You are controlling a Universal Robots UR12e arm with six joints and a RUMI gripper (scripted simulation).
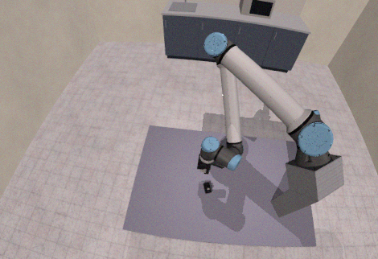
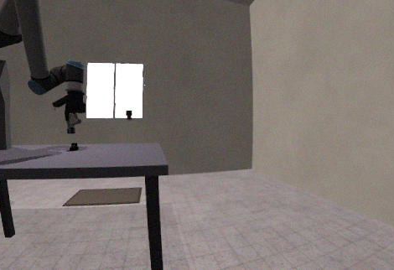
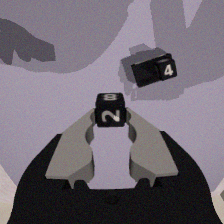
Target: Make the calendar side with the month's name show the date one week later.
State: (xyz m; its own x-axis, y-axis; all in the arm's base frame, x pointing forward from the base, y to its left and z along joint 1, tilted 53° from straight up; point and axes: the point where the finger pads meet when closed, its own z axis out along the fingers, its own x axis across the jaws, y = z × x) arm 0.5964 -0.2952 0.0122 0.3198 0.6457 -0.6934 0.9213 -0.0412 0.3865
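Grey fingers of the gripper [image 3: 110,131] clamp a black number cube [image 3: 110,111], its near face reading 2, held in the air above the table [image 2: 107,161]. Beyond it, the black tray [image 3: 145,72] holds a second cube [image 3: 166,69] showing 4.
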